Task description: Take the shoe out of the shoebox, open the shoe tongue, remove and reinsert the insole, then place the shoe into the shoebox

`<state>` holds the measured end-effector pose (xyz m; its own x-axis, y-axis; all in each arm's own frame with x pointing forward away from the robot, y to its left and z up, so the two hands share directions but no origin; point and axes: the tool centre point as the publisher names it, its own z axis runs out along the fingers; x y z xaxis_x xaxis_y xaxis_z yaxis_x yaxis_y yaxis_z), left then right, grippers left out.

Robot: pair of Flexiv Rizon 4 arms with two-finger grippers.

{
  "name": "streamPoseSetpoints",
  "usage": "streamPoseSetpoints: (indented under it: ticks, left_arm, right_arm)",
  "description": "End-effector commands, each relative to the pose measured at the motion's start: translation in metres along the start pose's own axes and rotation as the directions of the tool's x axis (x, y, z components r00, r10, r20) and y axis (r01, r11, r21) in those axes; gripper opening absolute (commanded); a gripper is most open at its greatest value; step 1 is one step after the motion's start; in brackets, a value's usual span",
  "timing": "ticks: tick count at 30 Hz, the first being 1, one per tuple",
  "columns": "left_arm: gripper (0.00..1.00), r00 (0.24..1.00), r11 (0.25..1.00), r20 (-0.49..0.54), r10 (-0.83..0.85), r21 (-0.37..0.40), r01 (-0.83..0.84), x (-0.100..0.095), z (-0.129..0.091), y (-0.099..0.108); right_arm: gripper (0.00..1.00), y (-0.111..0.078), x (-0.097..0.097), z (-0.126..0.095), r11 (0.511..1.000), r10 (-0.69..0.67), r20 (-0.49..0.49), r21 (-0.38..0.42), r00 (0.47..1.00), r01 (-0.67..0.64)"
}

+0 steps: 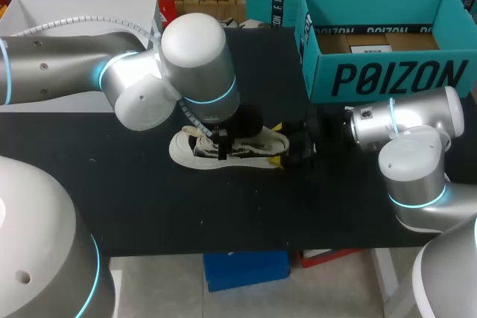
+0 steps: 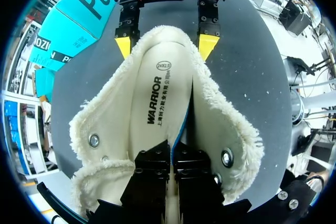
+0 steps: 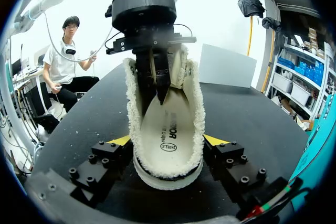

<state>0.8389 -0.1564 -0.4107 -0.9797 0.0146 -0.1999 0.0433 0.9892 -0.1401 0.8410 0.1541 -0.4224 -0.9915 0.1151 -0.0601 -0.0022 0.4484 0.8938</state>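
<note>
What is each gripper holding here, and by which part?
Right gripper clamps the shoe by its heel, a finger on each side. Left gripper looks pinched shut on the insole by its side edge.

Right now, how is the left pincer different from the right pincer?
The left pincer is down inside the shoe; the right pincer sits outside, round its heel. The left pincer is pinched shut on the insole; the right pincer is spread wide, a finger against each side. Both hold the same shoe.
</note>
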Motion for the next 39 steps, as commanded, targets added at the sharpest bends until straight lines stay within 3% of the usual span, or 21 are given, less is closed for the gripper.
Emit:
streamPoseSetpoints:
  ticks: [1, 15, 39]
  left_arm:
    - [0.00, 1.000, 1.000, 0.003, -0.001, 0.019, 0.001, -0.001, -0.004, -0.003]
    - [0.00, 1.000, 0.997, -0.013, -0.006, 0.074, 0.007, -0.011, -0.018, 0.000]
    - [0.00, 0.999, 0.992, -0.037, 0.022, 0.126, -0.017, -0.015, -0.019, -0.003]
  right_arm:
    - [0.00, 0.001, 0.000, 0.007, 1.000, 0.000, 0.000, 0.002, 1.000, 0.000]
    - [0.00, 0.001, 0.000, 0.007, 1.000, 0.000, 0.000, 0.002, 1.000, 0.000]
    - [0.00, 0.001, 0.000, 0.007, 1.000, 0.000, 0.000, 0.002, 1.000, 0.000]
